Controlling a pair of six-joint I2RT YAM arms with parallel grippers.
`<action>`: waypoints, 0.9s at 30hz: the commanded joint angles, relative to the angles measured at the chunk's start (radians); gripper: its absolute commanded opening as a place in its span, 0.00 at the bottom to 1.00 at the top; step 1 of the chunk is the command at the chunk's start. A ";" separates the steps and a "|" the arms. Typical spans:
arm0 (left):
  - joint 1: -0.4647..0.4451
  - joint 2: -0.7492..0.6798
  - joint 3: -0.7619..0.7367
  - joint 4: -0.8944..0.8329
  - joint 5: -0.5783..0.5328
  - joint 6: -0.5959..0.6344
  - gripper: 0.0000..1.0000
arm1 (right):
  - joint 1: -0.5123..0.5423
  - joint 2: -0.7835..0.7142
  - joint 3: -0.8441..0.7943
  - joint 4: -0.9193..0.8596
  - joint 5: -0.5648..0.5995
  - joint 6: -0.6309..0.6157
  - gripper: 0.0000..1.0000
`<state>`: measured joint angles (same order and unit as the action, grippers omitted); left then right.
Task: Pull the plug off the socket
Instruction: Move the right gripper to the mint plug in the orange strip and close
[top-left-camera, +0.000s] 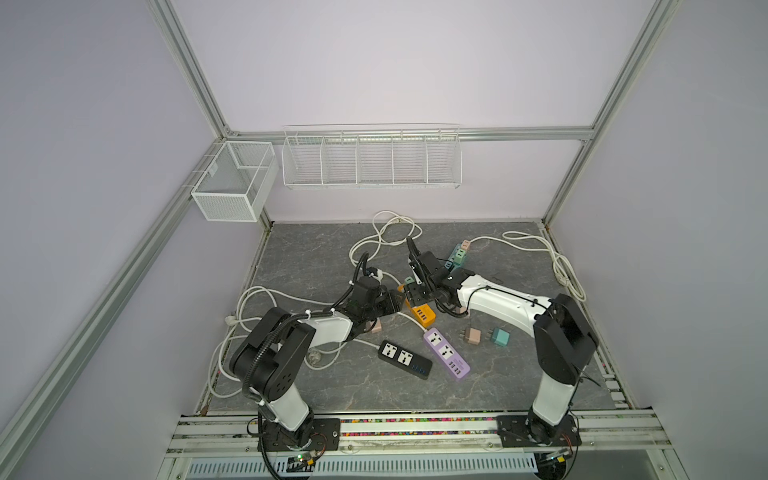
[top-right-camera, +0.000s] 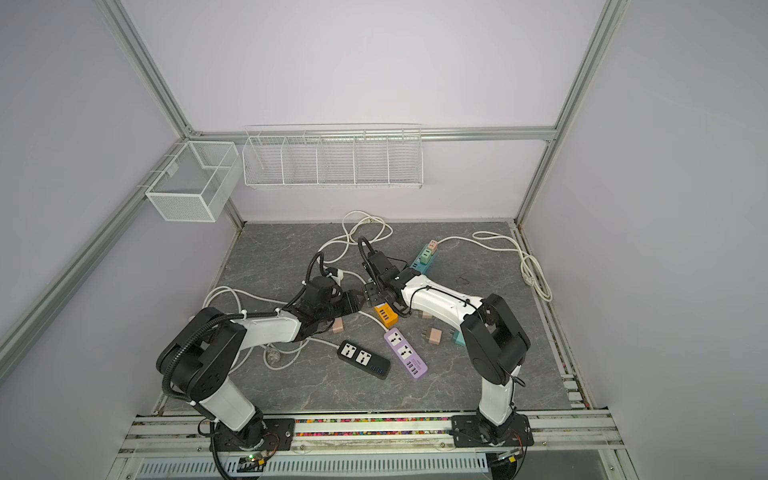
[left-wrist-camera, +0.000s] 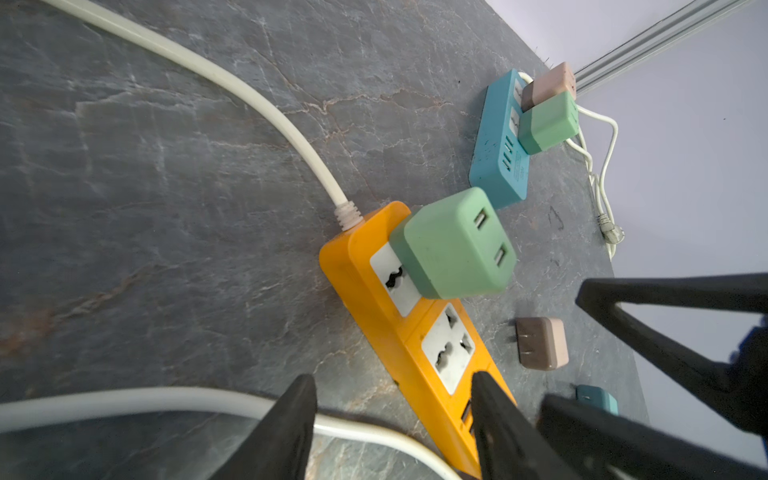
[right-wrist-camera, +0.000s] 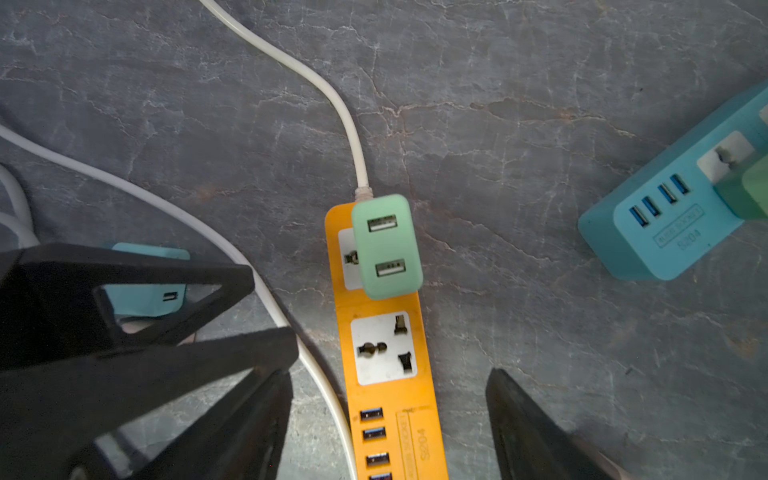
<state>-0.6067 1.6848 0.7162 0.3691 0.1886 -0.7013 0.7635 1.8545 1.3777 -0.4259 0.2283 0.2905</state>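
Observation:
A mint-green plug (left-wrist-camera: 453, 245) (right-wrist-camera: 386, 247) sits in the socket nearest the cord end of the orange power strip (left-wrist-camera: 415, 332) (right-wrist-camera: 384, 399) (top-left-camera: 426, 316). My left gripper (left-wrist-camera: 392, 415) is open. One finger (left-wrist-camera: 494, 424) lies over the strip's USB end. The other finger (left-wrist-camera: 286, 424) is over a white cable beside the strip. My right gripper (right-wrist-camera: 388, 419) is open, low over the same USB end, its fingers on either side of the strip and clear of it. Both grippers stand short of the plug, and nothing is held.
A blue strip (left-wrist-camera: 496, 158) (top-left-camera: 459, 255) carries a green and a pink adapter. Loose pink (top-left-camera: 471, 336) and teal (top-left-camera: 500, 336) adapters, a black strip (top-left-camera: 405, 359) and a purple strip (top-left-camera: 446, 353) lie nearby. White cables (top-left-camera: 266, 299) loop around. Wire baskets (top-left-camera: 370, 158) hang on the back wall.

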 joint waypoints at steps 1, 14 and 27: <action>0.007 0.027 0.030 -0.001 0.016 0.010 0.59 | 0.000 0.047 0.043 0.011 0.003 -0.031 0.73; 0.019 0.063 0.057 -0.035 0.009 0.006 0.54 | -0.031 0.189 0.168 -0.026 0.011 -0.027 0.58; 0.028 0.081 0.077 -0.062 0.005 0.008 0.52 | -0.044 0.302 0.283 -0.062 -0.003 -0.077 0.44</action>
<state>-0.5842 1.7542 0.7616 0.3164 0.1993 -0.7017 0.7277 2.1384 1.6394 -0.4557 0.2352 0.2424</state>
